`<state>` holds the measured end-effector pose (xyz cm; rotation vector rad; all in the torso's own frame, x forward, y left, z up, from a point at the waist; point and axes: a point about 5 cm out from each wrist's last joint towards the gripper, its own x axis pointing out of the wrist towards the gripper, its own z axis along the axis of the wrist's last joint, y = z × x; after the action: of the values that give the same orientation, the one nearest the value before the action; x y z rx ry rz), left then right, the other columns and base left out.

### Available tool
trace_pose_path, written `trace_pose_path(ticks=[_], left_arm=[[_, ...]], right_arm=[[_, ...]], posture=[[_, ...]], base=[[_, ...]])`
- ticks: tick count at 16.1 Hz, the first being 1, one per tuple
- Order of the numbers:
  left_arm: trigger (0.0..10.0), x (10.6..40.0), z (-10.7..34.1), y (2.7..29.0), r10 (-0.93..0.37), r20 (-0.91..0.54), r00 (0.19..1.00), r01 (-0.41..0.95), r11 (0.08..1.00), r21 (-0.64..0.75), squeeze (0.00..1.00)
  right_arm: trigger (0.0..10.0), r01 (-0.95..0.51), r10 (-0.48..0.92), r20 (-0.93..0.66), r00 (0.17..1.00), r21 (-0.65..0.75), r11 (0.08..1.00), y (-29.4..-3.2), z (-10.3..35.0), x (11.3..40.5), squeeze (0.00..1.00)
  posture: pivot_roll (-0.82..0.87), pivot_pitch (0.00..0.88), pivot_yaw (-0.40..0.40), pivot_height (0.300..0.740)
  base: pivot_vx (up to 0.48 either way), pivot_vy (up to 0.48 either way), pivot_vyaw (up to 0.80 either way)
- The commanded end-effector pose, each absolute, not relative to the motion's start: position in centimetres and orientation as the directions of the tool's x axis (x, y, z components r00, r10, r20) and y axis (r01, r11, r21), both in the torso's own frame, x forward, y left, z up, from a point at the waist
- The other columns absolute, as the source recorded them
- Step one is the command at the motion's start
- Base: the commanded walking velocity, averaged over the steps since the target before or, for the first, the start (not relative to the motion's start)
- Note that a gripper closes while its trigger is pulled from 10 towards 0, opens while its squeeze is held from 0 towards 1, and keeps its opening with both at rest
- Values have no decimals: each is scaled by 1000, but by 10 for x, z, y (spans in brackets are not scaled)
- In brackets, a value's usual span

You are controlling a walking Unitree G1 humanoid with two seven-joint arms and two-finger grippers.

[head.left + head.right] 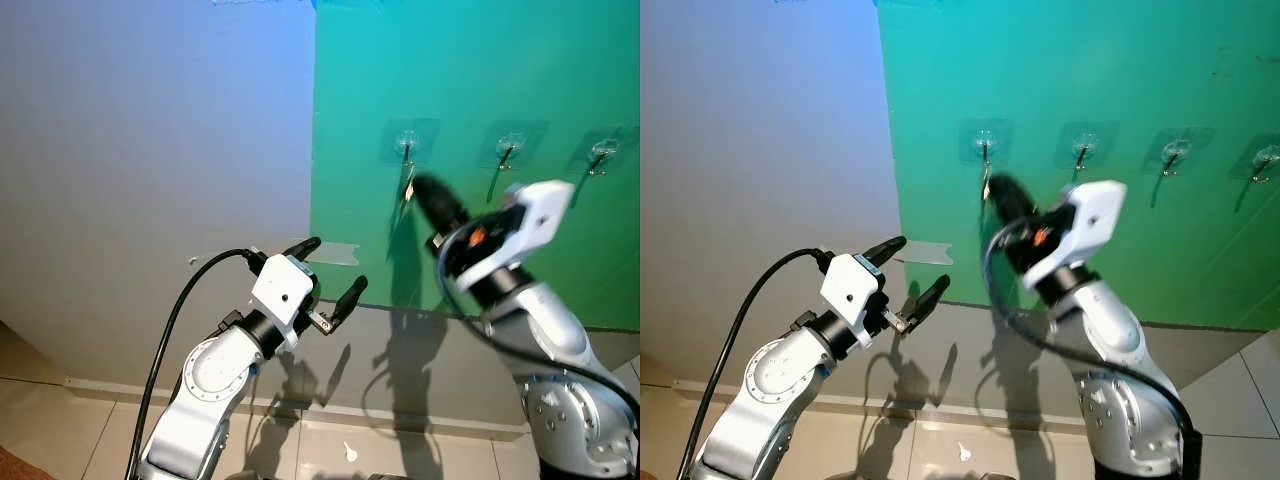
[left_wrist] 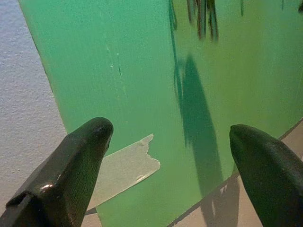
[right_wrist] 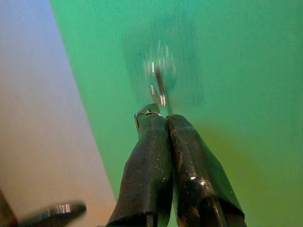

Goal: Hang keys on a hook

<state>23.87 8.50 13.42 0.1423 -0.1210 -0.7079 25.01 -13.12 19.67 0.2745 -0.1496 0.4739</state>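
Left claw (image 1: 328, 272), lower centre of left eye view, fingers spread wide, grasping nothing. Right claw (image 3: 158, 116) clenched on keys (image 3: 146, 111), w/ just a thin silver ring showing at the fingertips; rest hidden, blurred. Keys sit just below leftmost hook (image 1: 985, 150), upper centre of right eye view; contact w/ hook can't be told. 4 clear-backed hooks in a row on green panel (image 1: 1140, 80). 1 tape strip (image 2: 124, 166) at panel's edge. Small white bit (image 1: 350, 452) on floor.
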Motion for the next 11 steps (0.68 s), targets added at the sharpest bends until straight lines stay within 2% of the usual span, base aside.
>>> trace_pose_path(ticks=[1,5,11], left_arm=[[10000,239,141,82,-671,80,737,651,737,183,0],[10000,238,141,82,-677,78,732,656,731,185,0],[10000,238,142,81,-685,79,724,665,724,185,0]], right_arm=[[10000,-475,442,187,877,217,853,-129,194,248,0],[10000,-478,449,170,877,223,849,-127,190,243,0],[10000,-527,480,240,844,203,825,-122,207,239,0]], posture=[[-78,0,-26,718],[-81,0,-22,718],[-84,0,-23,718]], base=[[0,0,0],[0,0,0],[0,0,0]])
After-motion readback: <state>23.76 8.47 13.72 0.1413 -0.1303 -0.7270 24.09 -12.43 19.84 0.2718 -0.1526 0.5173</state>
